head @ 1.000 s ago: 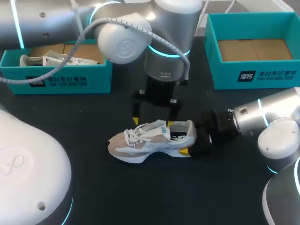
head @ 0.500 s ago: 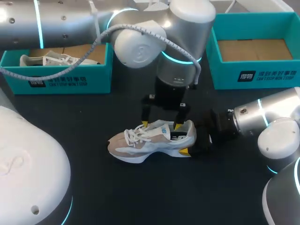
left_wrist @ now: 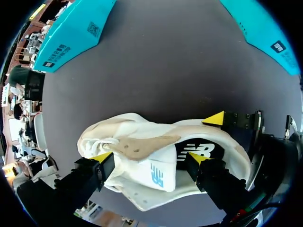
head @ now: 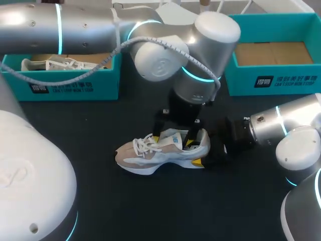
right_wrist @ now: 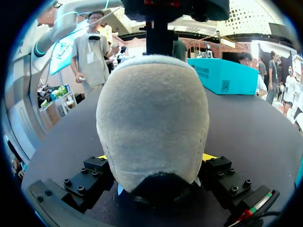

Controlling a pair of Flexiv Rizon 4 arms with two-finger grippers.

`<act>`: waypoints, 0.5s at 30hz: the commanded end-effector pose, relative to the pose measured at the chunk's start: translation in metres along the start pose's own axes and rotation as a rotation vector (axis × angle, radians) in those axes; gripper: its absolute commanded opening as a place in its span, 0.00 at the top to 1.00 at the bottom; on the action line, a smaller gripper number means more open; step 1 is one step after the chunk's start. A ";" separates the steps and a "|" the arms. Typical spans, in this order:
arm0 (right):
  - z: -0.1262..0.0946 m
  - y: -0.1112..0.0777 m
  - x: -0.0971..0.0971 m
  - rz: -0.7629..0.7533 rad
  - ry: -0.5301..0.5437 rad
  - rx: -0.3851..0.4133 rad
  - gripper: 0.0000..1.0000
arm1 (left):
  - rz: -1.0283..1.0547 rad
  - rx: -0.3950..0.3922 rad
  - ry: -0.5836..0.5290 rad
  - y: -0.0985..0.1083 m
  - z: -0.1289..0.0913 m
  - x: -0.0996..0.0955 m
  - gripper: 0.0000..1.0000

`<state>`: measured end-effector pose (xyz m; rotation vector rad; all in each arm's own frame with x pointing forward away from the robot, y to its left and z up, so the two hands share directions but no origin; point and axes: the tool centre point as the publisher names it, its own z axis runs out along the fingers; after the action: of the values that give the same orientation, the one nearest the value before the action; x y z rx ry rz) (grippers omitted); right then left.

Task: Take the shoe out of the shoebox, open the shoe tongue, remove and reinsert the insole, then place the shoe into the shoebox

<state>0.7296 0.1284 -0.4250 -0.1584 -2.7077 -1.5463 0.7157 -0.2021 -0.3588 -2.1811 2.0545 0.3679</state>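
A white and beige shoe (head: 155, 153) stands upright in the middle of the black table, toe to the left. My left gripper (head: 172, 140) points down over its opening, open, with the white tongue (left_wrist: 154, 172) between its fingers (left_wrist: 102, 157). Beyond the tongue the dark insole (left_wrist: 199, 150) shows inside the shoe. My right gripper (head: 208, 153) is shut on the shoe's heel (right_wrist: 154, 123), one finger at each side. In the left wrist view one yellow fingertip (left_wrist: 215, 118) of the right gripper shows at the heel.
A teal shoebox (head: 65, 85) at the back left holds another white shoe (head: 50, 64). A second teal shoebox (head: 273, 80) at the back right shows only its cardboard floor. The left arm's elbow (head: 160, 55) hangs over the table's middle back.
My left gripper has moved right and down from behind the shoe until its fingers straddle the tongue. The right gripper and the shoe have stayed put.
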 end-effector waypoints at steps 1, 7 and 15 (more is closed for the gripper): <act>0.007 -0.002 -0.001 0.000 0.001 0.001 1.00 | -0.002 -0.004 -0.031 -0.002 0.008 0.006 0.00; 0.007 -0.002 -0.001 0.000 0.001 0.001 1.00 | -0.008 -0.007 -0.059 0.001 0.014 -0.006 0.00; 0.007 -0.002 -0.001 0.000 0.001 0.001 1.00 | -0.036 0.010 -0.086 0.010 0.003 -0.038 0.00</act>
<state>0.7296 0.1285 -0.4250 -0.1582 -2.7076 -1.5464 0.7098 -0.1760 -0.3646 -2.1505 1.9619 0.4741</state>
